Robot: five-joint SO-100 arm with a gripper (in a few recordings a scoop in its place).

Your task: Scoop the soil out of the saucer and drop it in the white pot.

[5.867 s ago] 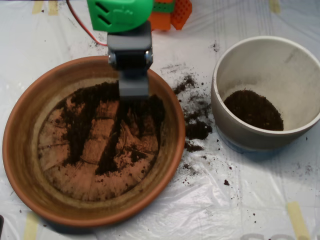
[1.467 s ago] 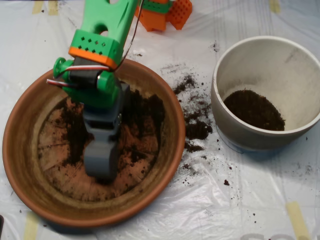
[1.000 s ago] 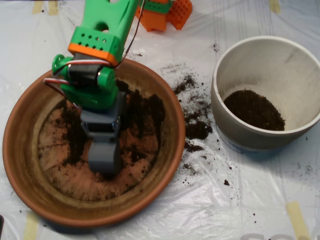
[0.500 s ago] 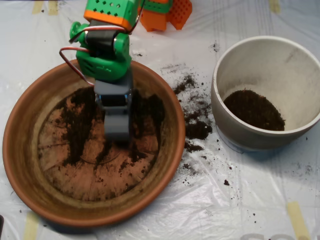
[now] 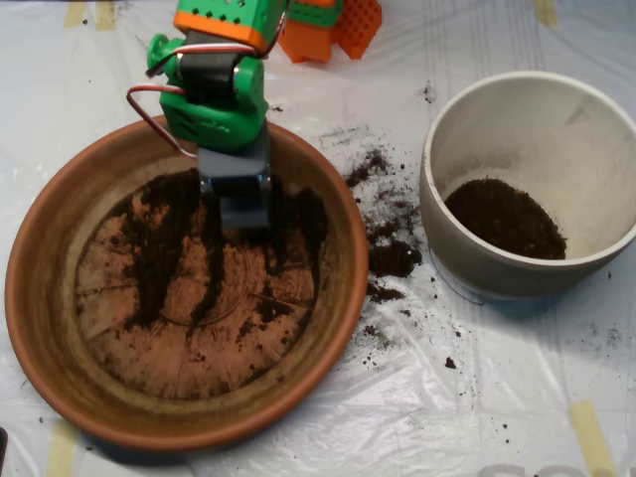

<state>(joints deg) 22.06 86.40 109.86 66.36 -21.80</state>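
The terracotta saucer [image 5: 40, 298] fills the left half of the overhead view. Dark soil [image 5: 159, 248] lies in streaks and clumps across its upper inside. The grey scoop [image 5: 244, 209] hangs from the green arm over the saucer's upper middle, its tip among the soil near the far rim. The white pot [image 5: 437, 149] stands at the right, with a mound of soil [image 5: 505, 219] in its bottom.
Spilled soil crumbs [image 5: 393, 258] lie on the plastic sheet between saucer and pot. Orange parts of the arm's base [image 5: 343, 25] sit at the top edge. Tape strips mark the sheet at the corners.
The scoop has drawn back from the saucer's lower middle toward its far rim, dragging streaks through the soil. The pot and its soil are unchanged.
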